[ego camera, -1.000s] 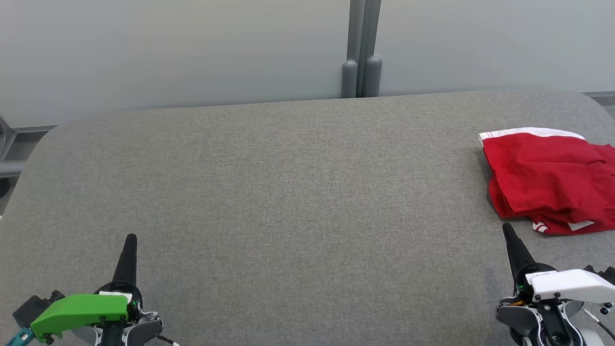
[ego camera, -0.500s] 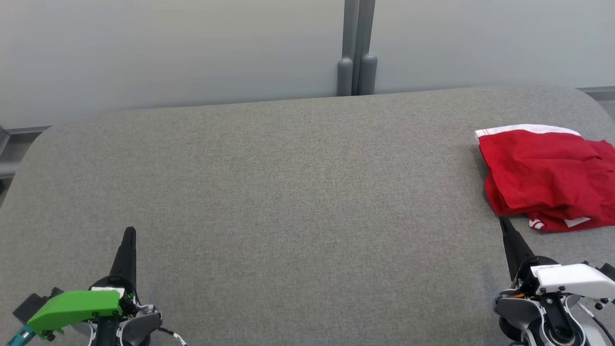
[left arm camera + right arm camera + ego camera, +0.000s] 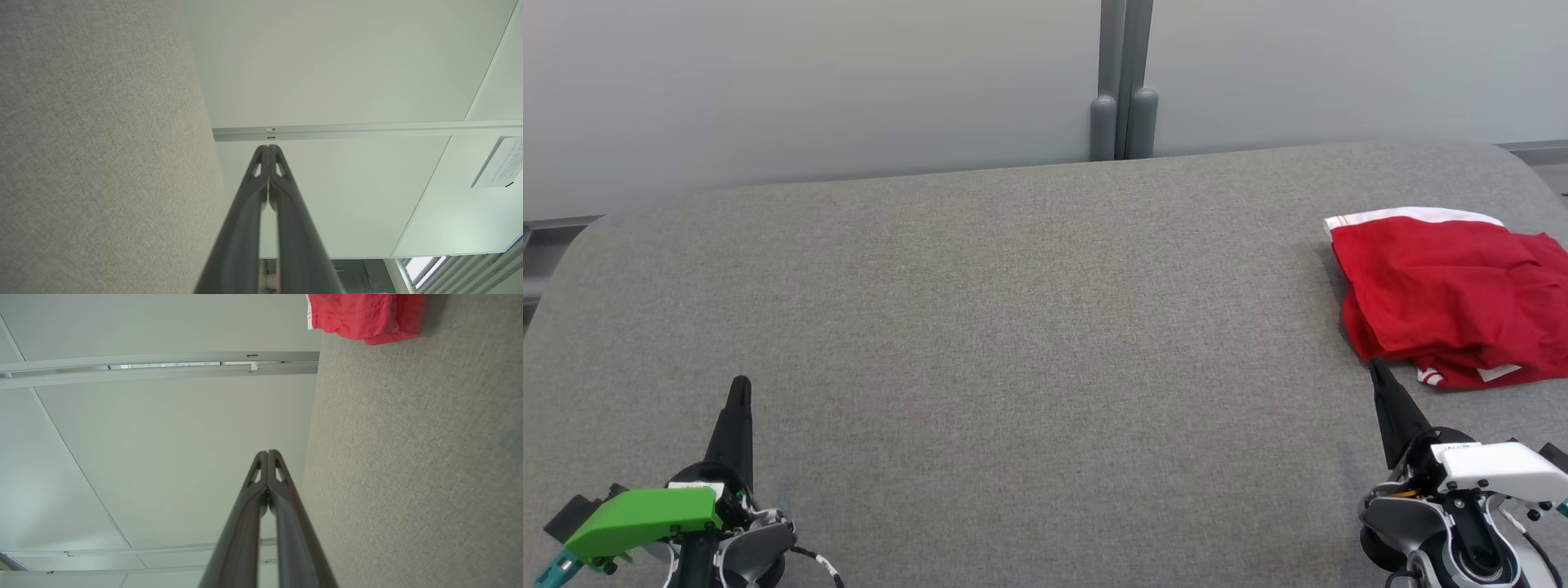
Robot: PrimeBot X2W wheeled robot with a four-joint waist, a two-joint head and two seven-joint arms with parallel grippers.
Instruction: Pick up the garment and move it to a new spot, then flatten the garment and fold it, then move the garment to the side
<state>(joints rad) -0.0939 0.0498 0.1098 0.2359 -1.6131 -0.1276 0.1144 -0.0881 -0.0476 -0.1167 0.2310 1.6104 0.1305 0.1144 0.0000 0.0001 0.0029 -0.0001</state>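
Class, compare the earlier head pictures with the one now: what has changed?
The head camera shifted, sliding the whole view slightly left and up. Nothing clearly moved by itself. The left pincer and right pincer stay shut and empty; the garment lies untouched on the table.

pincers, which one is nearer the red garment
The right pincer, the one with the white cover: its tip is close beside the near edge of the red garment, while the left pincer, with the green cover, is far across the grey surface.

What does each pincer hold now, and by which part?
Nothing. Both the left pincer and the right pincer are shut empty; the red garment lies apart on the grey surface.
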